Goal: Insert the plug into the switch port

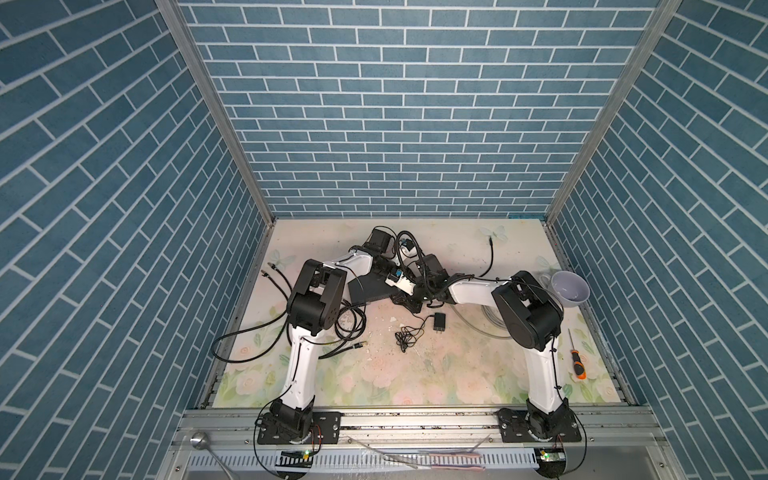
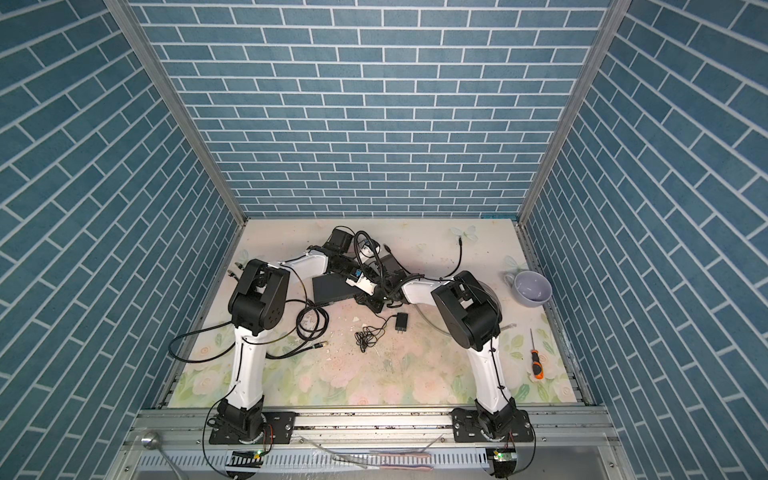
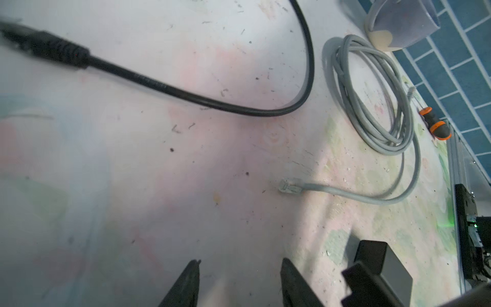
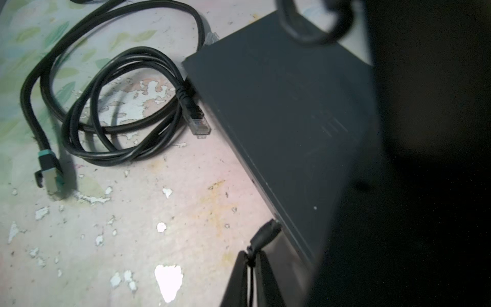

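The switch (image 4: 279, 106) is a flat matte-black box lying on the floral table, seen in both top views (image 1: 370, 289) (image 2: 332, 289) under the two wrists. A small black plug (image 4: 267, 231) sits against the switch's side edge near a corner; I cannot tell how deep it is in. My right gripper (image 4: 252, 259) is shut on the plug, its fingers pinched on the thin cord right behind it. My left gripper (image 3: 240, 263) hovers open over bare table with nothing between its fingers. In the top views both grippers crowd together at the switch's right end.
A black power adapter (image 1: 439, 322) with a tangled thin cord (image 1: 405, 336) lies in front of the switch. Black network cables (image 4: 119, 106) coil to its left. A grey cable coil (image 3: 372, 101), a lilac cup (image 1: 569, 289) and an orange-handled screwdriver (image 1: 577, 365) lie to the right.
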You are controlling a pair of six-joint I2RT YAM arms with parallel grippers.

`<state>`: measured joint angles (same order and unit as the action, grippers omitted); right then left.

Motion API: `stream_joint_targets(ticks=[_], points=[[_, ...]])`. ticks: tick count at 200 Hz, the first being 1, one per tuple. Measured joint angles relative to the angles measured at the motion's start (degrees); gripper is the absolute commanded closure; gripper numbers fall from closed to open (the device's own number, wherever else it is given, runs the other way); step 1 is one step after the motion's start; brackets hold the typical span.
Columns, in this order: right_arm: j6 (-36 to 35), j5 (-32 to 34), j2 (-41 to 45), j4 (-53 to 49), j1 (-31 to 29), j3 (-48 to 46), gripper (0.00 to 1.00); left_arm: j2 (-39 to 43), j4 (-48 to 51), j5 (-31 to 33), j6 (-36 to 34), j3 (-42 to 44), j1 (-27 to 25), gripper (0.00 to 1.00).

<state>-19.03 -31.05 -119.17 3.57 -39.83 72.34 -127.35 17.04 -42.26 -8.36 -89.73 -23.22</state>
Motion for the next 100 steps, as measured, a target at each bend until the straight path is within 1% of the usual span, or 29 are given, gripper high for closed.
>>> stream_joint_targets(ticks=[27,48,81,100], points=[[0.96,3.19,3.72,1.49,1.01,-2.71,0.74,1.22,-0.20,2.45,3.65,0.96,0.00,0.46],[1.51,5.38,6.36,2.25,2.27,-4.35,0.71,2.75,-0.20,5.79,6.49,1.99,0.09,0.45],[2.80,7.15,8.59,2.60,3.54,-5.03,0.67,4.72,-0.35,11.56,10.47,2.67,1.03,0.44],[5.66,7.56,9.68,3.02,3.43,-5.22,0.63,6.62,-0.42,14.84,12.66,3.32,2.58,0.44]])
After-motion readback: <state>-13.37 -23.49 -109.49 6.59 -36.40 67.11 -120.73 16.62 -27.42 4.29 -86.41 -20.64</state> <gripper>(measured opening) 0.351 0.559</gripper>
